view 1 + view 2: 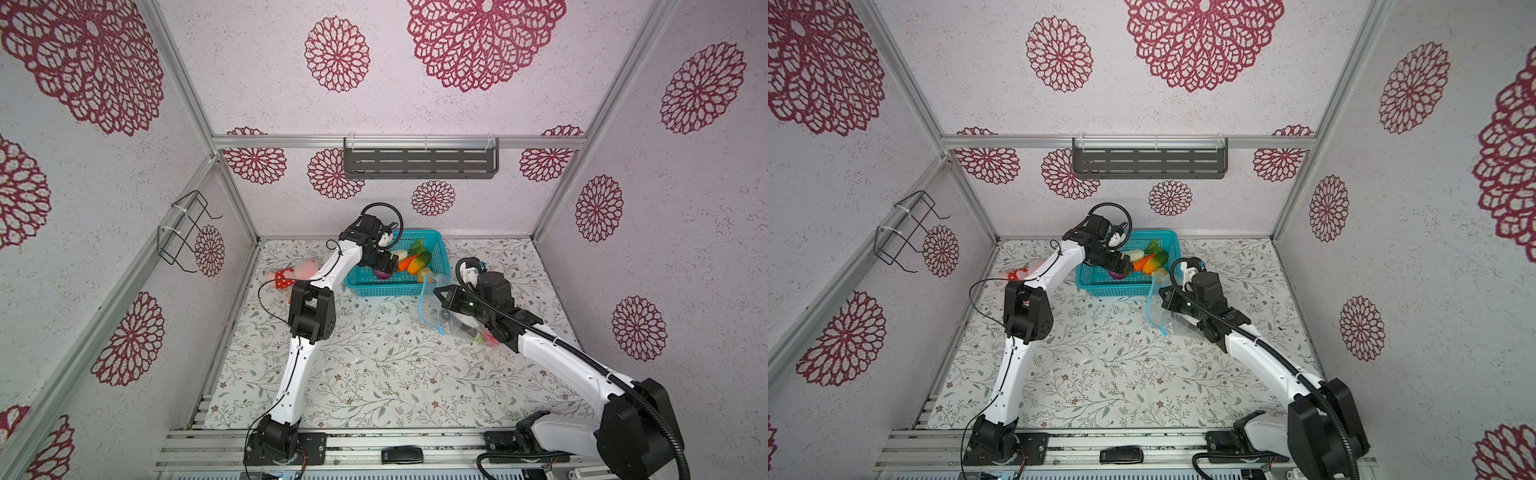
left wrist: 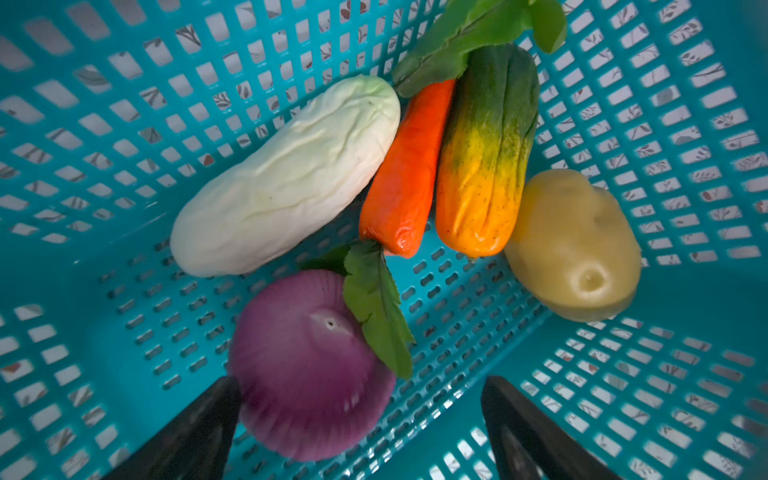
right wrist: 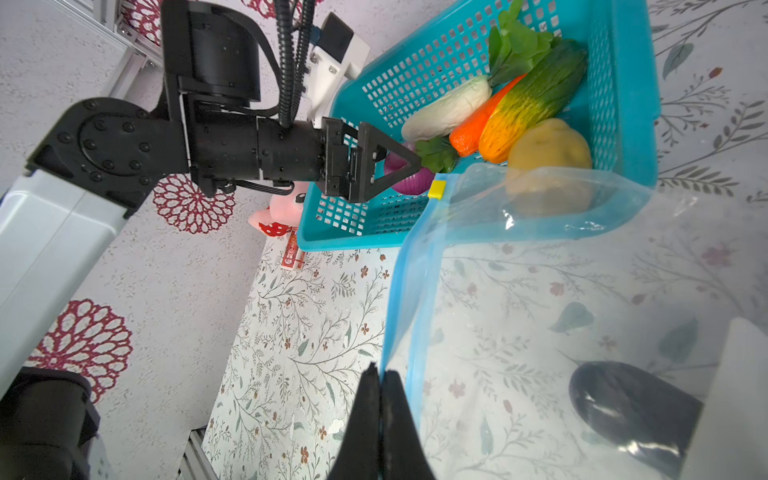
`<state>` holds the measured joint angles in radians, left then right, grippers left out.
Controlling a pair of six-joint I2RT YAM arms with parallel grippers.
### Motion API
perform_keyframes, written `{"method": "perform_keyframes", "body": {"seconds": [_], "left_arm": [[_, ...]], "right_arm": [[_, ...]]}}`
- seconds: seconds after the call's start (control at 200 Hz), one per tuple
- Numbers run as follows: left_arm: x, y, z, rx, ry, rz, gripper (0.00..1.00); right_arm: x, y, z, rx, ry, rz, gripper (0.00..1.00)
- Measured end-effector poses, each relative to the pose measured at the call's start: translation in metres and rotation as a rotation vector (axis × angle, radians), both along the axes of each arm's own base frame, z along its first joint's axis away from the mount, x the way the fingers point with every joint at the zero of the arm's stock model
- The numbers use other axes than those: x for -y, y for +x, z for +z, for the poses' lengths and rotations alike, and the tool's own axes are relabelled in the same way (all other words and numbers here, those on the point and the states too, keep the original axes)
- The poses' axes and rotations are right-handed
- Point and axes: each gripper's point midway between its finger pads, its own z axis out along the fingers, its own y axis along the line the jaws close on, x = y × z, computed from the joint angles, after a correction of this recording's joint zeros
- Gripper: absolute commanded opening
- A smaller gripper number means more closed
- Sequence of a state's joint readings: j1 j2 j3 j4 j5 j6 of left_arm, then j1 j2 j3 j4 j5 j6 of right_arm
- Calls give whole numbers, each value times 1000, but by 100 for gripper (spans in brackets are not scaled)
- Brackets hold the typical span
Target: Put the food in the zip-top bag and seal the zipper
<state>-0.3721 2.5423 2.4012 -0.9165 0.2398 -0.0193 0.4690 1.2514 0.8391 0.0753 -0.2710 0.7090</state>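
A pink plush toy (image 1: 286, 277) in a red dotted dress lies left of the teal mesh basket (image 1: 386, 289) in both top views, partly behind the left arm. We see the left gripper (image 2: 361, 384) reaching down into the basket, its fingers spread wide and grasping nothing. A purple onion (image 2: 307, 365) sits on the basket floor between them, close against one finger. Beyond the onion, a white toy vegetable (image 2: 286, 178), a carrot (image 2: 405, 174), a green-and-orange vegetable (image 2: 486, 158) and a yellow potato (image 2: 573, 245) lie side by side in the basket, with green leaves (image 2: 469, 37) at the carrot's far end. At the basket's front right corner the clear zip-top bag (image 3: 561, 270) gapes open. Its light-blue zipper (image 3: 409, 291) is raised, with a yellow slider (image 3: 437, 189) against the basket wall. The right gripper (image 3: 380, 372), just in front of that corner, is clenched on the bag's blue edge. Inside the bag, away from the basket, we make out a dark eggplant (image 3: 623, 407) resting over the floral table (image 1: 374, 365).
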Motion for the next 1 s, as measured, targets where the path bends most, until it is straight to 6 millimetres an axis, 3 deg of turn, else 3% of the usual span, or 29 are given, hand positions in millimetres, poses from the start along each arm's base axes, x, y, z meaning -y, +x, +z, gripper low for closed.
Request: {"method": "perform_keyframes", "body": {"seconds": [0.54,1.001], "left_arm": [[0,-17,-43,-99,25,-9,91],[-1,-13,-40,-93,29,36,73]], "right_arm": [[0,-1,-1,-7,0,3,0],[0,-1,-1,-8,0,3,0]]}}
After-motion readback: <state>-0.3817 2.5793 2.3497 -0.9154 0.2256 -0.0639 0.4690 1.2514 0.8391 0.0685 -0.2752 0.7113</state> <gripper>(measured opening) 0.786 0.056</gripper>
